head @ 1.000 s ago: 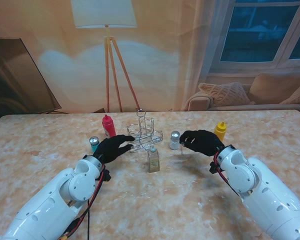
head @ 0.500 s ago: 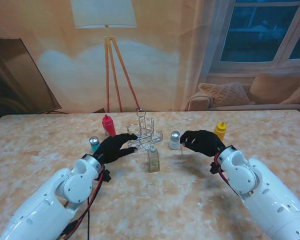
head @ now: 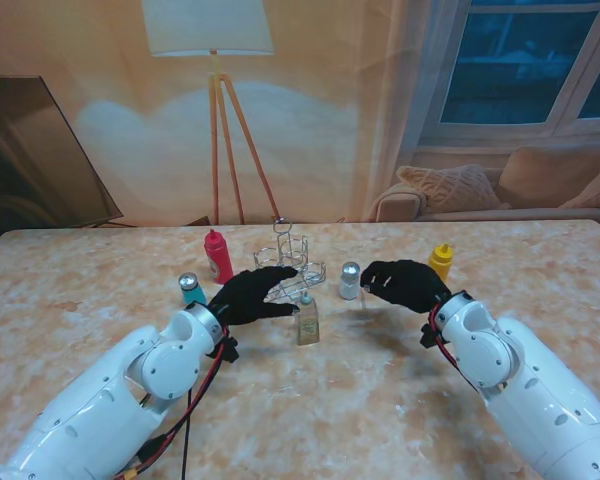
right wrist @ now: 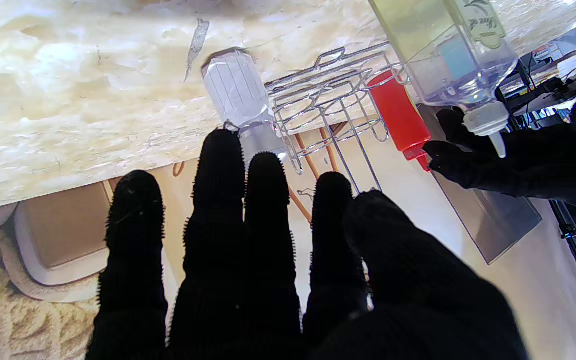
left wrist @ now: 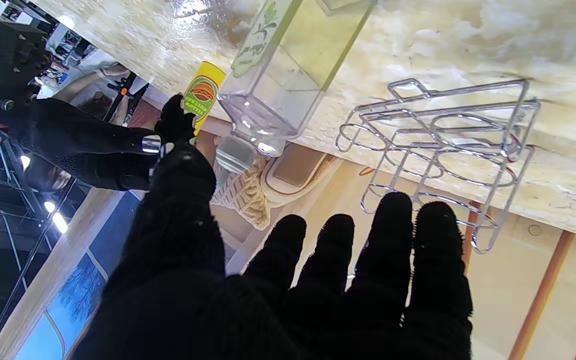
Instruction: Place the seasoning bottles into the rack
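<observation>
Both hands wear black gloves and hold nothing. On the stand's view the left hand [head: 252, 296] reaches over the worktop [head: 100, 290] with its fingers [left wrist: 393, 225] spread apart, just beside the wire rack [head: 292, 270] and close to the clear square bottle [head: 306, 318], which stands upright a little nearer to me than the rack. I cannot tell if the fingertips touch the rack wires. The right hand [head: 403, 282] is also apart, its fingers [right wrist: 218, 170] stretched toward the silver-capped shaker [head: 350, 280], which stands just to the right of the rack; contact is not clear from the pictures.

All seasoning bottles are outside the rack, and its rings look empty in the left wrist view. The red squeeze bottle [head: 217, 252] stands to the left of the rack and slightly farther from me. The teal shaker [head: 189, 288] stands left of the left hand, near it. The yellow mustard bottle [head: 440, 262] stands on the right side, just behind the right hand. Behind the worktop there is a floor lamp [head: 212, 60].
</observation>
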`<act>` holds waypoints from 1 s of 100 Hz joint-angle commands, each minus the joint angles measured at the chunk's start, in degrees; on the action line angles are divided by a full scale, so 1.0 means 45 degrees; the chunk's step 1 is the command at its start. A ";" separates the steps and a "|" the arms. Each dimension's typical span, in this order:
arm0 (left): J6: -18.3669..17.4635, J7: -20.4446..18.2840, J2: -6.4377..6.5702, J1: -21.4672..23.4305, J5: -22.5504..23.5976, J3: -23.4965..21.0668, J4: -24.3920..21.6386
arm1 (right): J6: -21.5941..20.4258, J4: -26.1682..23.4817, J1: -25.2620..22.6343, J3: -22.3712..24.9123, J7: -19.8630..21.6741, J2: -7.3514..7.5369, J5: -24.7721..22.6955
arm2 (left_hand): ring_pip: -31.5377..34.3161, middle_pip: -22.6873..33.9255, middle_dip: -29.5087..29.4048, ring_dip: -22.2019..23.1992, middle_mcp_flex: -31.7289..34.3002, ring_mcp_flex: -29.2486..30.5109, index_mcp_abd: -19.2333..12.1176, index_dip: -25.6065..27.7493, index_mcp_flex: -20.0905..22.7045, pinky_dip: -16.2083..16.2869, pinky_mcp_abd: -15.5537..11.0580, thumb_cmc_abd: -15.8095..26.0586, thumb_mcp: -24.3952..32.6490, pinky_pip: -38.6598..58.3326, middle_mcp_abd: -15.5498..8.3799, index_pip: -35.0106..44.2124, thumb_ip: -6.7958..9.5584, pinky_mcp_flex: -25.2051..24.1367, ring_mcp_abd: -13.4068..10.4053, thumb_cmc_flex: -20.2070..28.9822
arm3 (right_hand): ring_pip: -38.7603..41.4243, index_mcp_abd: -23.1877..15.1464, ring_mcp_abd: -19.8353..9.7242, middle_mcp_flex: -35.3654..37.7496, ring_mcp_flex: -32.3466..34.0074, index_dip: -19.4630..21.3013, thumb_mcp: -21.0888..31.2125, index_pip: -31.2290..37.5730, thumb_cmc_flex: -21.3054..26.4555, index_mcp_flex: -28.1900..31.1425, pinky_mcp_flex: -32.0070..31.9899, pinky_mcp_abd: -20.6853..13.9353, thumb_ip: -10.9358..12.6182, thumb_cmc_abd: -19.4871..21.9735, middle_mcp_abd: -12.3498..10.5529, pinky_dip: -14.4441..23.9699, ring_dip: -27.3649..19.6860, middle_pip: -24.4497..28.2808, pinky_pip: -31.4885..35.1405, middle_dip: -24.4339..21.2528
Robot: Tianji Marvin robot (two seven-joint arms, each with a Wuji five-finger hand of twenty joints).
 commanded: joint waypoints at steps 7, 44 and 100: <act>0.0193 -0.0082 -0.0162 -0.0278 0.0056 0.0354 0.0155 | -0.0079 -0.0075 -0.0165 0.0026 0.0108 -0.0037 -0.0128 | 0.0327 -0.0167 0.0080 0.0381 -0.0659 -0.0338 0.0294 -0.0187 -0.0568 0.0046 -0.0180 -0.0622 0.0214 0.0186 0.0200 -0.0341 0.0190 -0.0180 -0.0140 -0.0283 | 0.0118 -0.0332 -0.0164 0.0305 0.0221 -0.0001 -0.0123 0.0157 0.0307 0.0059 -0.0149 0.0209 -0.0212 -0.0289 -0.0311 0.0195 0.0301 0.0134 0.0103 0.0345; 0.0307 -0.0058 -0.0252 -0.1120 0.0096 0.1334 0.0891 | -0.0082 -0.0077 -0.0171 0.0052 0.0090 -0.0032 -0.0173 | 0.0603 -0.0254 0.0360 0.0825 -0.1054 -0.0392 0.0284 -0.0329 -0.0916 0.0310 -0.0281 -0.3047 0.7567 0.0299 0.0204 -0.0359 -0.0553 -0.0243 -0.0307 -0.4191 | 0.0120 -0.0342 -0.0192 0.0313 0.0220 0.0005 -0.0123 0.0173 0.0313 0.0079 -0.0146 0.0209 -0.0211 -0.0288 -0.0328 0.0194 0.0300 0.0137 0.0103 0.0346; 0.0321 -0.0509 -0.0376 -0.1743 -0.0779 0.2395 0.1562 | -0.0086 -0.0149 -0.0243 0.0128 0.0065 -0.0030 -0.0209 | 0.1703 0.0272 0.0936 0.1957 -0.0361 0.0449 -0.0007 0.0061 -0.0165 0.1039 -0.0272 -0.4030 0.8993 0.1272 0.0184 0.0066 -0.0870 0.0350 -0.0403 -0.4939 | 0.0120 -0.0338 -0.0177 0.0317 0.0228 0.0001 -0.0124 0.0175 0.0313 0.0083 -0.0142 0.0217 -0.0211 -0.0290 -0.0312 0.0199 0.0304 0.0135 0.0111 0.0347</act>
